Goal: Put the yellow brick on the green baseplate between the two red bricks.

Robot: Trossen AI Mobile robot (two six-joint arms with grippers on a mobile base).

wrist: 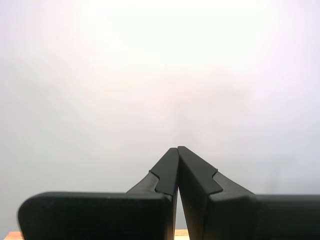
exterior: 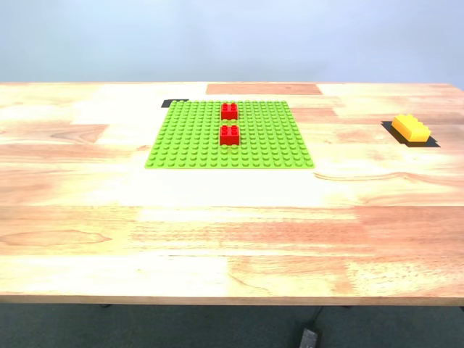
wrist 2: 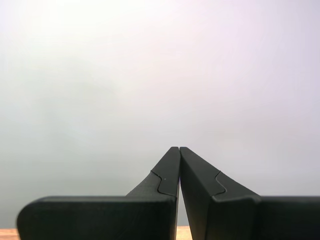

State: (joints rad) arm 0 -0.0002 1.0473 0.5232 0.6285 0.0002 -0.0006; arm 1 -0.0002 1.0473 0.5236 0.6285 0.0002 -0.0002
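Wooden table — pale wall.

Long pale wooden table before a plain grey-blue wall, dark floor beneath.

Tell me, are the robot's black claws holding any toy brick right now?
No. My first gripper and my second gripper are both shut on nothing. The yellow-orange rectangular plastic brick lies alone on the wooden table.

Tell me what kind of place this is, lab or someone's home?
Most likely a lab or test bench, not a home. A bare wooden table against a plain pale wall, the yellow brick sitting on a black tape marker, and the green baseplate with two red bricks laid out squarely.
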